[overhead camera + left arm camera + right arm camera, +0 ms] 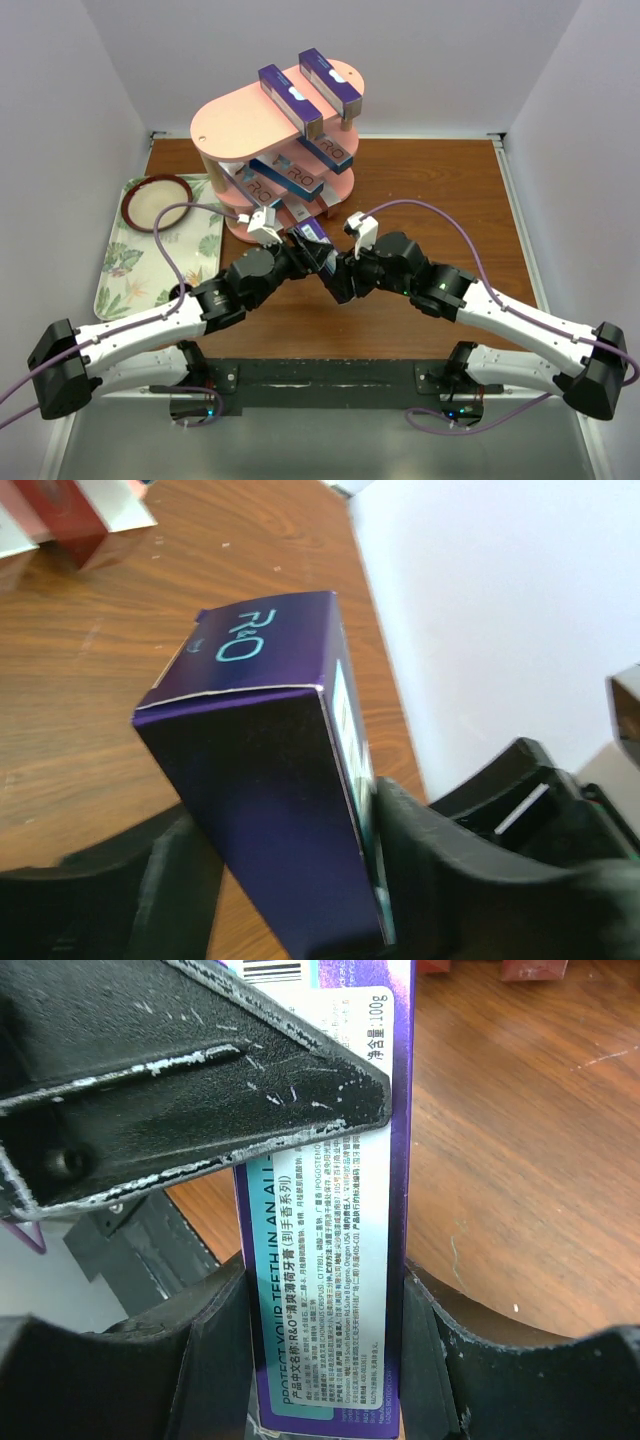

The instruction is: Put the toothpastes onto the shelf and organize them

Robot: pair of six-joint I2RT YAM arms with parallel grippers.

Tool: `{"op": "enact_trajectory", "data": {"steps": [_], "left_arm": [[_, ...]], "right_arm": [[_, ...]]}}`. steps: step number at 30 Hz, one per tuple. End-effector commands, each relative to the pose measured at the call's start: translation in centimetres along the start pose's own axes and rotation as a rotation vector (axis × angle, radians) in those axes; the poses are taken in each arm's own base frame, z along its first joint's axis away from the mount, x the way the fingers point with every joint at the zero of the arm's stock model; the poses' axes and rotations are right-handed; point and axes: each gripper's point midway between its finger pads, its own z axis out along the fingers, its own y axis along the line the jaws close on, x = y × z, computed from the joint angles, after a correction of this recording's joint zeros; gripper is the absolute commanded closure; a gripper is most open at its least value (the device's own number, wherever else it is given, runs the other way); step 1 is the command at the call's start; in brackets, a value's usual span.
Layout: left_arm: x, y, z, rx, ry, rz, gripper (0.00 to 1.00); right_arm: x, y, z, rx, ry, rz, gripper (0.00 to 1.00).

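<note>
Both grippers are at one purple toothpaste box [314, 243] above the table, in front of the pink shelf [240, 115]. My left gripper [300, 252] is closing on it; in the left wrist view [290, 880] the box [260, 740] stands up between the fingers, "R&O" lettering on its end. My right gripper [338, 268] is shut on the other end [325, 1350]; there the box's label side [330, 1210] faces the camera, and the left gripper's scratched finger [200, 1080] lies across it. Two purple boxes [290, 100] lie on the shelf's top tier, and several blue and purple ones [300, 175] on the lower tiers.
A floral tray [120, 265] lies at the left with a brown-rimmed dish [157, 200] on it. Red and white boxes [60, 515] stand at the shelf's foot. White walls close in the table on three sides.
</note>
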Motion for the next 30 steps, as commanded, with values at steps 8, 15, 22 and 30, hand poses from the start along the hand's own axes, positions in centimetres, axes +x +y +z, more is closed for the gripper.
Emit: {"op": "enact_trajectory", "data": {"steps": [8,15,22,30], "left_arm": [[-3.2,-3.8,-2.7,0.248,-0.143,-0.06,0.59],[-5.7,-4.6,-5.4,0.359,-0.254,-0.085,0.64],[-9.0,-5.6,-10.4,0.531,-0.42,-0.065,0.65],[-11.6,-6.0,-12.7,0.624,-0.538,-0.053,0.63]], "right_arm": [[-4.3,2.9,-1.1,-0.119,-0.176,0.071,0.22],[-4.5,3.1,-1.8,-0.167,-0.212,0.114,0.02],[-7.7,4.3,-5.1,-0.59,-0.367,0.286,0.02],[-9.4,6.7,-7.6,-0.782,-0.442,0.227,0.02]]}}
